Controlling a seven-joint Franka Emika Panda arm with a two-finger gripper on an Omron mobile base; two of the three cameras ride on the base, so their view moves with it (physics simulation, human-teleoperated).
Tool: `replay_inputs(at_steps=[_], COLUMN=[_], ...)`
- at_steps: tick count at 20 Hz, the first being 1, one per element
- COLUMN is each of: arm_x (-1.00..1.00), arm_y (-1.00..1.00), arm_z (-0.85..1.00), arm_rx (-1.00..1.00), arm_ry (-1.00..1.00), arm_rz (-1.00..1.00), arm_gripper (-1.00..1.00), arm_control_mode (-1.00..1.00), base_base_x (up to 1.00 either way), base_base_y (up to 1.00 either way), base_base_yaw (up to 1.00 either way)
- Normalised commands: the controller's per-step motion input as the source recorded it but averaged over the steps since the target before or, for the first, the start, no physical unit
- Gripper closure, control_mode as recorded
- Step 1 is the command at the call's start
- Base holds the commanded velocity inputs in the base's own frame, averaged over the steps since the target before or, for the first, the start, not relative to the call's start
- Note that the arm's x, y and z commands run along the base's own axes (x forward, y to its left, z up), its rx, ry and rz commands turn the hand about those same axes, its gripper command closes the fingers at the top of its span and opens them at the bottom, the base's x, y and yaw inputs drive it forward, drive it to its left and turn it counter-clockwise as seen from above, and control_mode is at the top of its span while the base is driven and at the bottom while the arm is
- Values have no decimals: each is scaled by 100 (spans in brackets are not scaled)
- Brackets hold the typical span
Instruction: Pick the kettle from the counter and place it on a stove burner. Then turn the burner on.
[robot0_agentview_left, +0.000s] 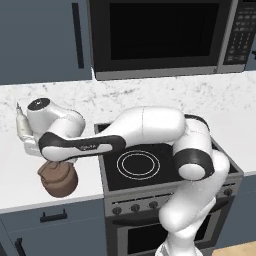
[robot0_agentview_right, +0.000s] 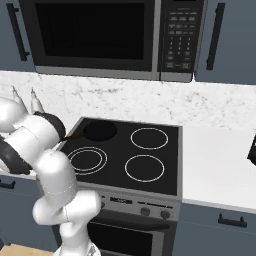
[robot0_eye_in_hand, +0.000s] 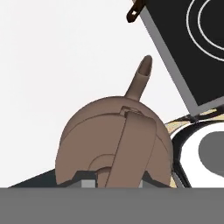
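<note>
Both base cameras sit behind the arm, high, looking forward and down; they share the stove (robot0_agentview_left: 150, 165) (robot0_agentview_right: 127, 155). The hand camera looks straight down, very near the kettle (robot0_eye_in_hand: 114, 146).

A home kitchen; a stove (robot0_agentview_right: 127, 152) with ring burners sits in a white marbled counter (robot0_agentview_right: 220, 170); a microwave (robot0_agentview_right: 107, 37) hangs above; grey-blue cabinets (robot0_agentview_left: 42, 37) surround them.
</note>
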Motion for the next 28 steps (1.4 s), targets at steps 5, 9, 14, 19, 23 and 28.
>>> replay_inputs(at_steps=[5,9,14,19,23,28], arm_x=[-60,-25,-23,-2,7,58], arm_y=[-95,-100,-100,-100,-100,-89], arm_z=[48,37,28,21,22,19], arm_rx=[1,0,3,1,0,0], arm_ry=[-1,1,0,1,6,8], arm_rz=[0,0,0,0,0,9], arm_gripper=[100,100,100,100,100,100], arm_control_mode=[-100,-100,-100,-100,-100,-100], base_base_x=[0,0,0,0,0,0], base_base_y=[0,0,0,0,0,0], base_base_yaw=[0,0,0,0,0,0])
